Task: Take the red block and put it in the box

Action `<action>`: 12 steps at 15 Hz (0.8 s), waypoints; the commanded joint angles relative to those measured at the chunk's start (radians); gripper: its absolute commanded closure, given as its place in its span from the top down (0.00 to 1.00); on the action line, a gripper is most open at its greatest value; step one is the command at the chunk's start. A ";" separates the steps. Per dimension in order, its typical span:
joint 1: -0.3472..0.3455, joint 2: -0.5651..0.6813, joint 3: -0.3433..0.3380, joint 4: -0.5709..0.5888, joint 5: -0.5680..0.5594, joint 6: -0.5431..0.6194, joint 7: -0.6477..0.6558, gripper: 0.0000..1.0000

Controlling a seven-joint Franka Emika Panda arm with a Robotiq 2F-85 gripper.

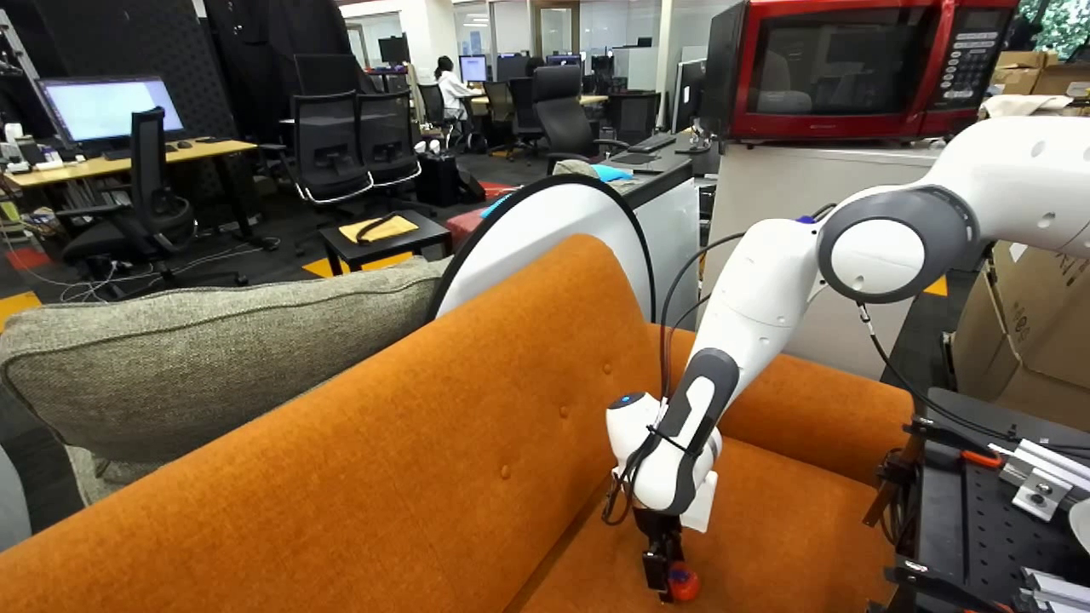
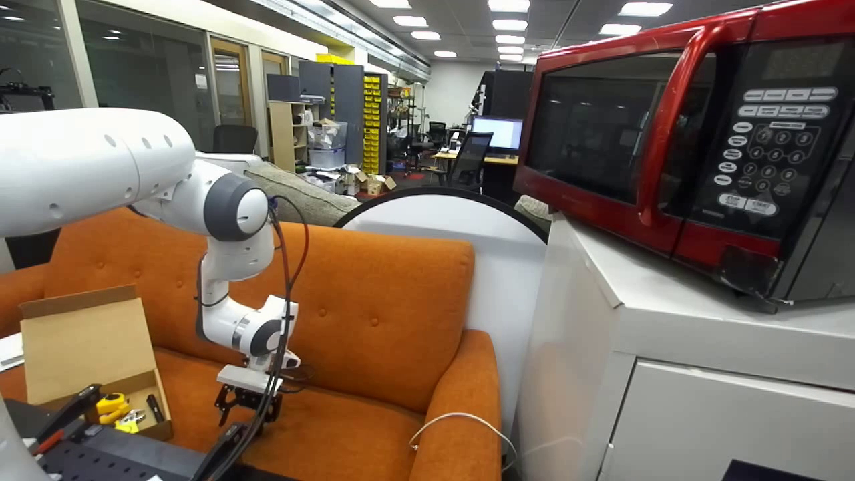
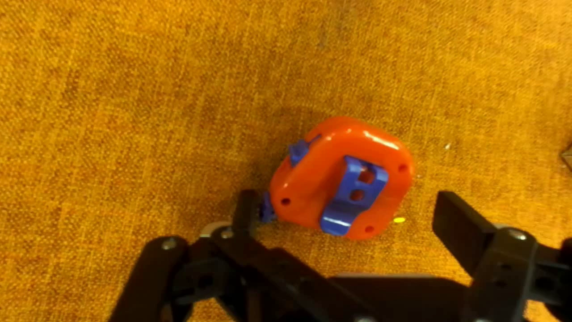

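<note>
The red block is a small rounded red-orange thing with a blue clip, like a tape measure. It lies on the orange sofa seat in the wrist view [image 3: 308, 179] and at the gripper's tip in an exterior view [image 1: 685, 584]. My gripper [image 3: 346, 210] is open, one finger on each side of it. The left finger is close to its blue tab; a gap shows on the right. The gripper points down at the seat in both exterior views [image 1: 662, 570] [image 2: 247, 409]. The open cardboard box [image 2: 90, 344] sits on the sofa, lid raised, with yellow and black tools inside.
The sofa backrest [image 1: 409, 443] rises close beside the arm. A black mounting table [image 1: 979, 511] with clamps stands at the sofa's front. A dark red microwave [image 2: 601, 133] stands on a white cabinet [image 2: 721, 401]. A large cardboard carton [image 1: 1047, 332] stands behind the table.
</note>
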 commanded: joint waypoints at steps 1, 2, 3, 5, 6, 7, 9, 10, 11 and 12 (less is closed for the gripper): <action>0.028 0.000 -0.020 0.037 -0.001 -0.067 0.043 1.00; 0.029 0.000 -0.019 0.041 -0.001 -0.078 0.046 1.00; 0.033 0.000 -0.021 0.045 0.000 -0.091 0.052 1.00; 0.041 0.000 -0.021 0.045 -0.002 -0.115 0.056 1.00; 0.044 0.000 -0.022 0.043 -0.002 -0.126 0.057 1.00; 0.047 0.001 -0.022 0.042 -0.002 -0.136 0.058 1.00; 0.053 0.002 -0.026 0.044 -0.002 -0.154 0.061 1.00; 0.055 0.002 -0.028 0.044 -0.002 -0.162 0.061 1.00; 0.056 0.002 -0.030 0.043 -0.002 -0.167 0.063 1.00; 0.056 0.002 -0.031 0.043 -0.001 -0.171 0.064 1.00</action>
